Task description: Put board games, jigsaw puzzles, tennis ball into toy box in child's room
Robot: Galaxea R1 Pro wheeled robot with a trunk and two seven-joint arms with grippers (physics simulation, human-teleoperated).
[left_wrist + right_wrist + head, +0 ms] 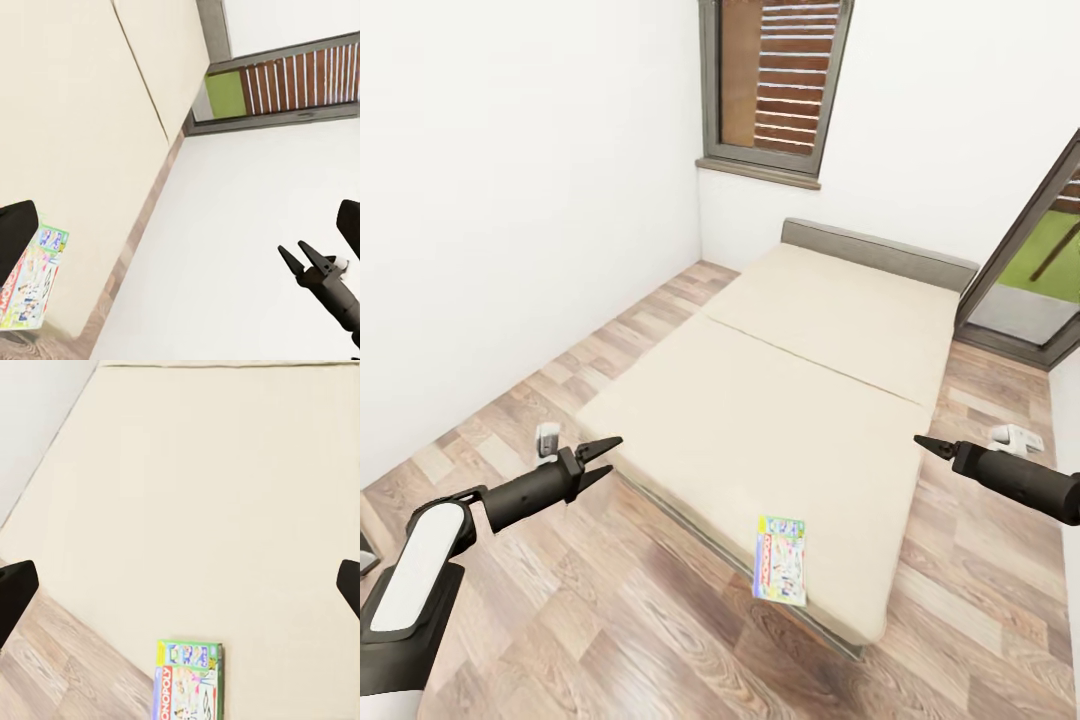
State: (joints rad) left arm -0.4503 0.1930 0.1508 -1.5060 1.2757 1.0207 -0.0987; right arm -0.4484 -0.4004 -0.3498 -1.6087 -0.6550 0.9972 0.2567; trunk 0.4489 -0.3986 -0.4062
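My left gripper [603,456] hangs at the lower left of the head view, above the wood-plank floor [610,620] just off the near corner of the bed [790,400]; its two pointed fingers stand apart with nothing between them. My right gripper [928,444] reaches in from the right edge of the frame, over the right side of the mattress. From the head its tip looks like a single point, but in my left wrist view that same gripper [298,255] appears at the lower right with its two fingers spread and empty.

The Monopoly board game [781,560] lies flat on the beige mattress at the lower centre of the head view, right at the near edge of the bed, between my two arms and apart from both. It also shows at the lower left of my left wrist view [28,279] and at the bottom centre of my right wrist view [188,681], where its red banner is readable.

A dark-framed window [775,85] sits at the top centre, above the grey headboard [875,250].
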